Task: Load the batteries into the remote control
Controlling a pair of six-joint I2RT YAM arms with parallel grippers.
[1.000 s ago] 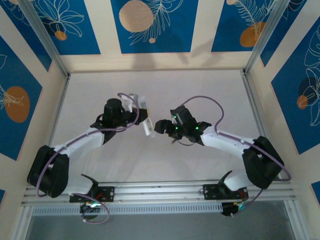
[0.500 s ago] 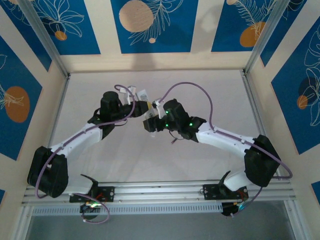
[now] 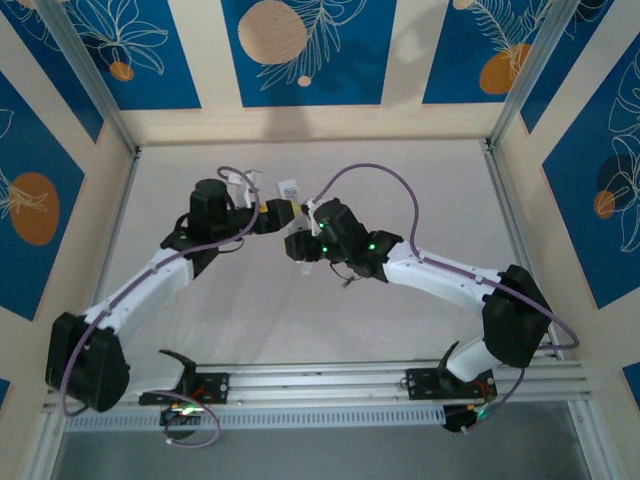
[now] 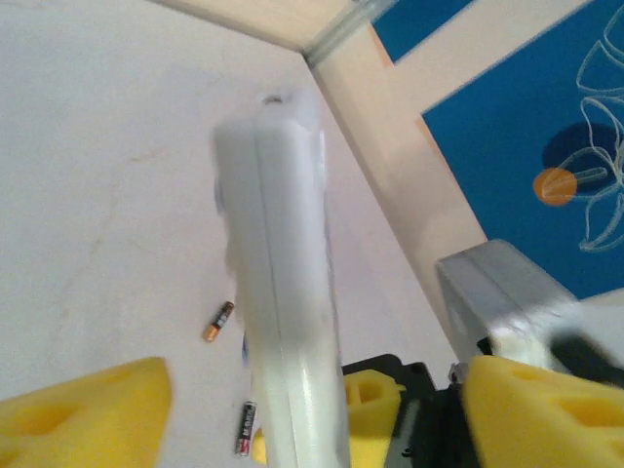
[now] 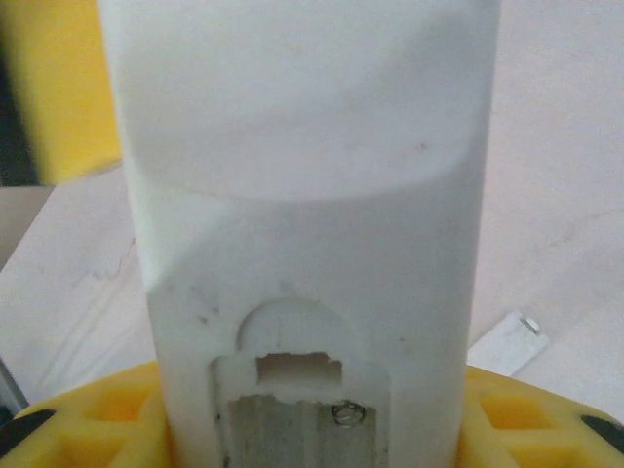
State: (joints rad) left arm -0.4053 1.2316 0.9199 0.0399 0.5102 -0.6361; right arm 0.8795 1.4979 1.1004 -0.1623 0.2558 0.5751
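**A:** Which step is in hand?

**B:** It looks like the set-up before loading. The remote control (image 4: 283,292) is held up over the middle of the table (image 3: 400,190), toward its far edge. The batteries (image 4: 218,321) lie loose on the table beneath it. The battery bay (image 5: 292,400) is uncovered, and the part that shows is empty, with its spring (image 5: 341,412) bare.

**A:** What does the next move call for?

**B:** A free gripper would have to go down for one battery, take it across its short body, and bring its flat end against that spring. A battery is small and round, so it would probably roll if nudged.

**A:** And the jaws, from the left?

**B:** The left gripper (image 3: 278,210) has its yellow pads (image 4: 78,409) wide apart, one on each side of the remote. They seem to touch neither face, and it holds nothing. The right gripper (image 3: 298,243) is clamped on the remote's lower end and carries it alone
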